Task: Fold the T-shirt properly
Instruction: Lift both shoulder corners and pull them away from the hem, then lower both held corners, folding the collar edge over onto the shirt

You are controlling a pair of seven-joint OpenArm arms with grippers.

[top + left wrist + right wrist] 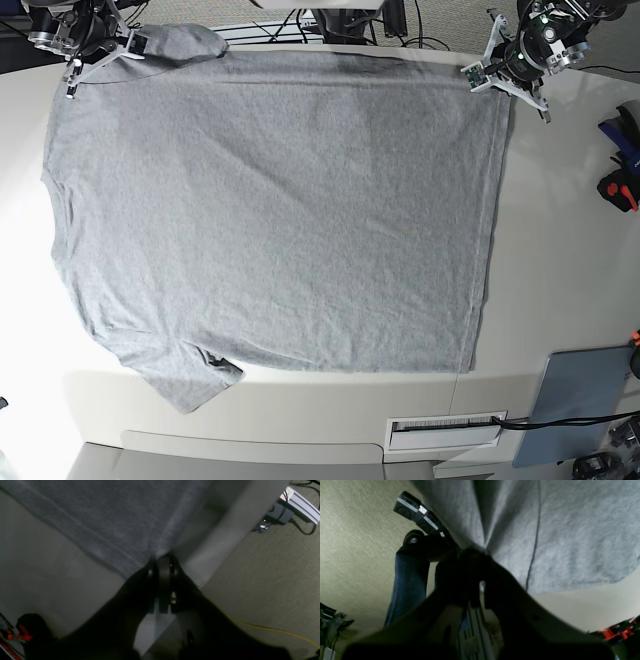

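**Both claws pinched on the far edge of the shirt**

Much of my own view is dark. My left claw point(163, 562) shows only as a black blur, its jaws drawn together on a corner of the T-shirt point(280, 210), and the cloth just ahead of it is out of focus. My right claw point(480, 552) is likewise closed on a bunched fold of the grey cloth; the tips are lost in shadow beneath the fabric.

From above, one T-shirt lies spread flat on the bench point(570, 250), plain side up, stretched between my two claws along the far edge. No lettering, neck or tag can be made out. One sleeve lies at the near corner, well away from my right claw; the other is crumpled just beside that claw.

Off past my left claw, a grey board point(580, 400) and an orange-and-black object point(620, 190) are cut by the frame edge. Behind my right claw, a leg in blue jeans point(407, 580) stands on the carpet point(357, 542).
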